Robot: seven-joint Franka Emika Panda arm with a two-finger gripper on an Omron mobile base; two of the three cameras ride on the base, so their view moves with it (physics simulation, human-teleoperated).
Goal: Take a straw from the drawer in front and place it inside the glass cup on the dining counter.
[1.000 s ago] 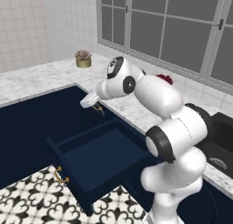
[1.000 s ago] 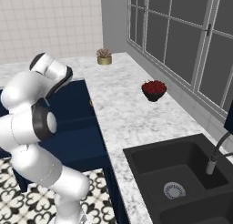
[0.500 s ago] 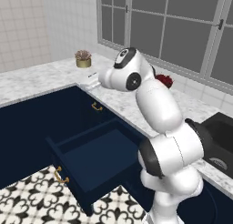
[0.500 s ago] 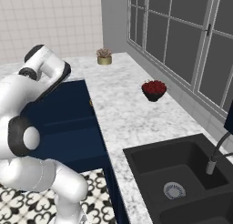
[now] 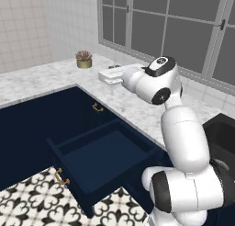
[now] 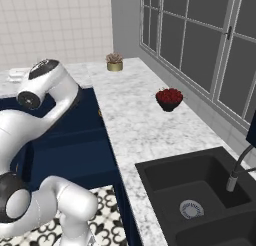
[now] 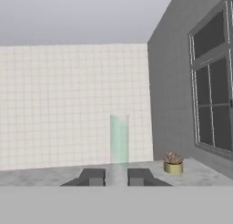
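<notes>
One drawer (image 5: 109, 159) stands pulled open nearest the base, at about 7 o'clock in the left base view, and its navy floor looks bare. Above it the arm reaches up and over the marble worktop (image 5: 134, 106), with the hand towards 11 o'clock. In the hand view the gripper (image 7: 116, 177) is closed down narrow. The straw (image 7: 119, 137) is pinched between its two tips and rises straight towards 12 o'clock, pale and slightly see-through (it looks broad because it sits so close to the lens). Further off, at 4 o'clock from the straw, a small potted plant (image 7: 173, 163) sits on the worktop in the corner where the tiled wall (image 7: 68, 104) meets the window (image 7: 211, 86).

I judge the fetching step done and the carrying step in hand. The next move calls for bringing the straw, kept upright and firmly pinched, over to the glass cup on the dining counter, lining its lower end over the rim, and only then letting go.
</notes>
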